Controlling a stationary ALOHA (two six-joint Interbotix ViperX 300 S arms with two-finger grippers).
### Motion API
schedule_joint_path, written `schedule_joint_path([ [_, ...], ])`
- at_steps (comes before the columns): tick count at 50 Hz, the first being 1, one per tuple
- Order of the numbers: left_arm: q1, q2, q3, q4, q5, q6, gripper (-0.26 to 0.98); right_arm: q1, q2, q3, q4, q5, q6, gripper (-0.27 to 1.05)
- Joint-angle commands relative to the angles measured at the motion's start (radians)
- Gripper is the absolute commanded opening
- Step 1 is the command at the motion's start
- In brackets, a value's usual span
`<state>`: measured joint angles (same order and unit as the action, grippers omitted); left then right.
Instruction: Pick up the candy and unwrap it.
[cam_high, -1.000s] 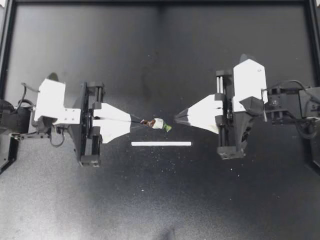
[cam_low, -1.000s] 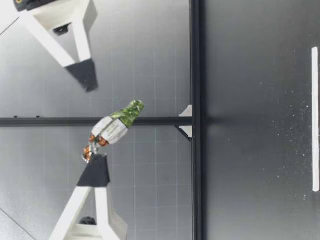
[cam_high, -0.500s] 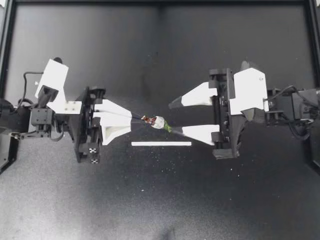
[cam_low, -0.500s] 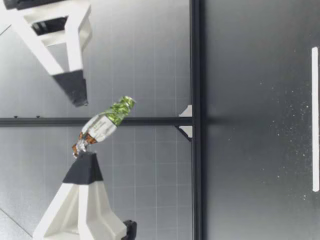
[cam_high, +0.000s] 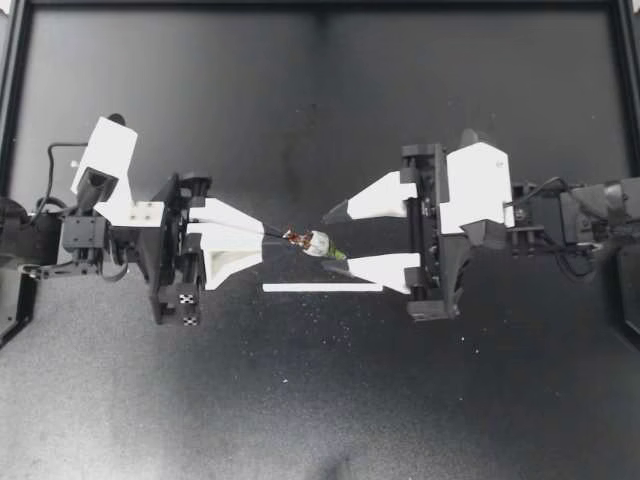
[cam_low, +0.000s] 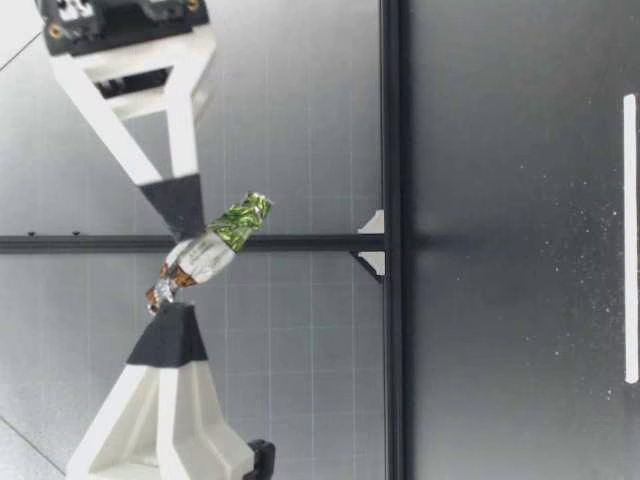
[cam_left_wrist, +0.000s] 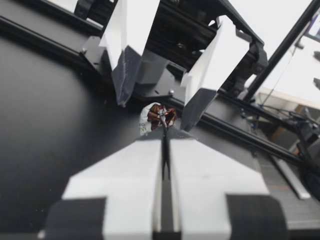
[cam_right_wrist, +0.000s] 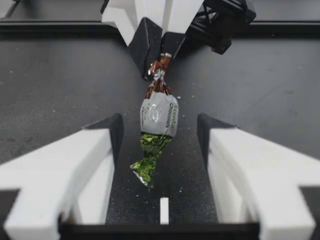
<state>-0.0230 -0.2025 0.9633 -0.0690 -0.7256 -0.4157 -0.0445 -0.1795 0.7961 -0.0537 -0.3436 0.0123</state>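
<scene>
The candy (cam_high: 318, 243) hangs in the air above the desk (cam_high: 320, 400), between both arms. My left gripper (cam_high: 272, 238) is clamped on its brown twisted end, which leaves the other end free for pulling. My right gripper (cam_high: 333, 238) stands wide, with its fingers on either side of the green twisted tail and not touching it. The wrapper body is silver, and both ends are twisted closed.
</scene>
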Motion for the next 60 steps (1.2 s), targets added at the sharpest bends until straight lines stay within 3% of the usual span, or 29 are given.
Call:
schedule_joint_path([
  [1,0.0,-0.008,-0.025,0.0,-0.005,0.003,-0.16,0.0,-0.002,-0.028,0.002,-0.008,0.002,0.58],
  [10,0.0,-0.005,-0.025,0.0,-0.003,0.005,-0.16,0.0,0.009,-0.034,0.002,-0.002,0.002,0.48],
  [21,-0.002,-0.005,-0.015,0.0,0.008,0.012,-0.16,0.0,-0.011,-0.032,0.002,0.002,-0.005,-0.01],
  [27,-0.002,-0.005,-0.003,0.002,0.012,0.031,-0.16,0.0,-0.023,-0.026,0.002,0.017,-0.006,-0.16],
  [50,-0.002,-0.008,0.018,0.0,0.014,0.114,-0.15,0.0,-0.035,-0.015,0.002,0.025,-0.005,-0.19],
  [60,0.0,-0.006,0.015,0.006,0.014,0.133,-0.01,0.0,-0.037,-0.018,0.002,0.025,-0.006,-0.19],
])
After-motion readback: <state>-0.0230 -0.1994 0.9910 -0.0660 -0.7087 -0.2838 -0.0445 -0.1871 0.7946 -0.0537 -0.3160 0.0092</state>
